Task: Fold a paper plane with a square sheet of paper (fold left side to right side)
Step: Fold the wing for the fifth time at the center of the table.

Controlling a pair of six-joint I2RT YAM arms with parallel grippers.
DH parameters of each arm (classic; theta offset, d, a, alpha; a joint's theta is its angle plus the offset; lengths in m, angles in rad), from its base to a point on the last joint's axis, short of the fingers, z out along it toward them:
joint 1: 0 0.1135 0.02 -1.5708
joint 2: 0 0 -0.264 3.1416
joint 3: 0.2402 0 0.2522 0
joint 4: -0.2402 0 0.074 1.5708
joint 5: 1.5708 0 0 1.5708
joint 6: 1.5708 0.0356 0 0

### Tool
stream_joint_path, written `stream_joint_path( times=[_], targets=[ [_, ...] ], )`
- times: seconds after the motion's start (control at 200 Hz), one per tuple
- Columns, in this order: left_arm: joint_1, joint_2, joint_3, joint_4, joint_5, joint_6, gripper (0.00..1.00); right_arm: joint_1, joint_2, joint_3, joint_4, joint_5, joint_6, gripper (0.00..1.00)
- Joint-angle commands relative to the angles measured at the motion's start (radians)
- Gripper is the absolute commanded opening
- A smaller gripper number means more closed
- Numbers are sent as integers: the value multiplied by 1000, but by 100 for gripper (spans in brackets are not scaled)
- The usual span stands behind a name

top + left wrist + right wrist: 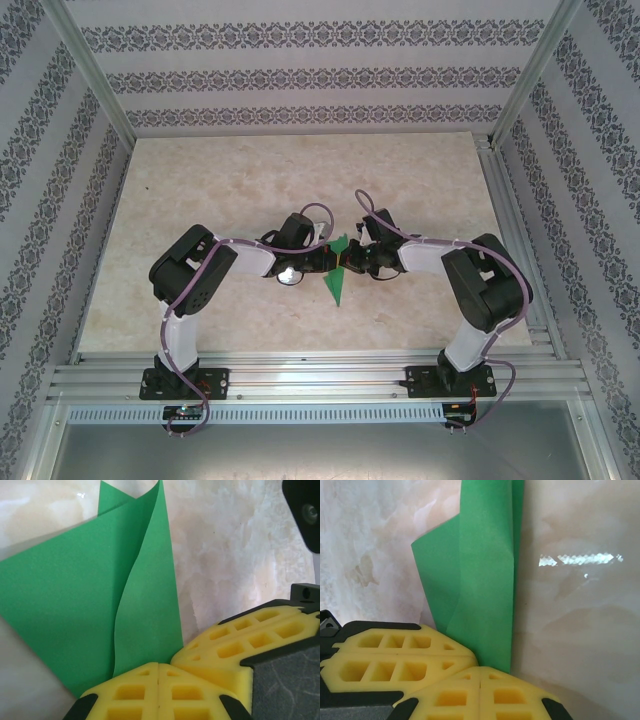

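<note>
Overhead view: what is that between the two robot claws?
The green paper plane, with the left gripper and right gripper both shut on it; the top view shows this.

you're looking at a pale, marble-patterned table [250, 170], glossy enough to catch a bright patch of glare in the right wrist view, with aluminium rails [320, 375] along its near edge. near its middle is the folded green paper plane [337, 277], point toward the near edge. you can't tell whether it rests on the surface.
</note>
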Motion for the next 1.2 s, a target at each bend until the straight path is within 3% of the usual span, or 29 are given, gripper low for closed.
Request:
stream_joint_path(
  times=[0.0,0.409,0.963,1.198],
  targets=[
    [-8,44,-23,-132,-96,19,0,8,52,36,85,28,28,1],
    [-9,59,-11,-169,-107,27,0,-44,125,88,69,77,-10,1],
    [-9,66,0,-177,-101,34,0,-123,56,104,66,69,-65,3],
    [-9,66,2,-174,-99,35,0,-73,27,136,23,30,-79,4]
  ],
)
